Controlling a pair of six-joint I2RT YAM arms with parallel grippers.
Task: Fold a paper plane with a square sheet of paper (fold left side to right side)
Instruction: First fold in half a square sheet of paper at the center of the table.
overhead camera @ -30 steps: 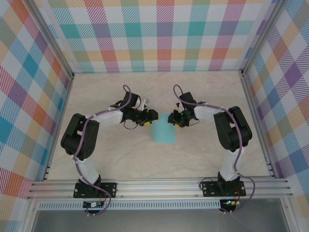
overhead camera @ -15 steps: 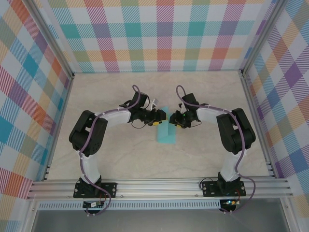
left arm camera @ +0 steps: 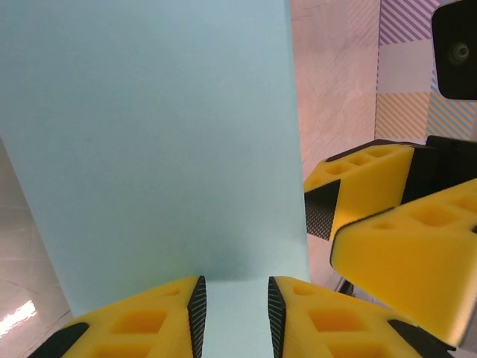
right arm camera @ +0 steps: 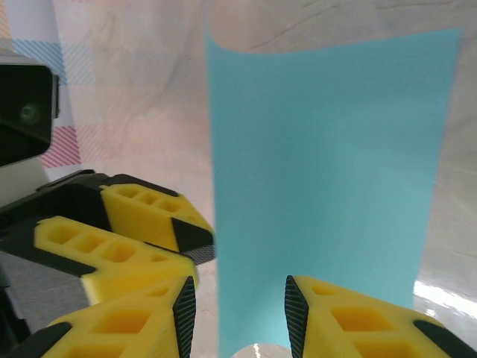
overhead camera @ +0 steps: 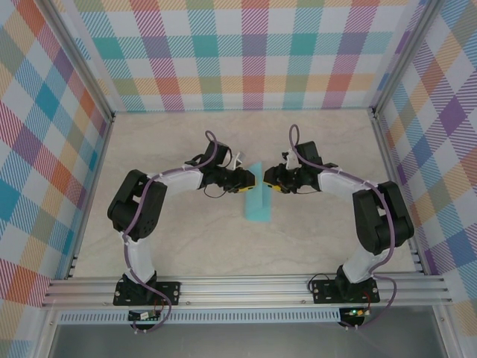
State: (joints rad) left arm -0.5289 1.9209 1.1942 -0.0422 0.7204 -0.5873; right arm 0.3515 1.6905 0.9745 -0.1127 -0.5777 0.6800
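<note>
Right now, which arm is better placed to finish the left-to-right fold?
Left, likely: the left claw straddles the raised edge of the square sheet of paper, ready to carry it rightward.

- Tabletop (overhead camera: 186, 239): beige, kinda marble-looking, sits under the left pincer (overhead camera: 248, 183) and the right pincer (overhead camera: 267, 180) and spreads out on every side of them.
- Back wall (overhead camera: 246, 52): pastel plaid, well beyond both pincers on the far side.
- Left side wall (overhead camera: 37, 149): same plaid, way off to the left pincer's left.
- Right side wall (overhead camera: 447, 149): plaid again, well off to the right pincer's right.
- Aluminium rails (overhead camera: 246, 291): silver, along the near edge, well apart from both pincers.
</note>
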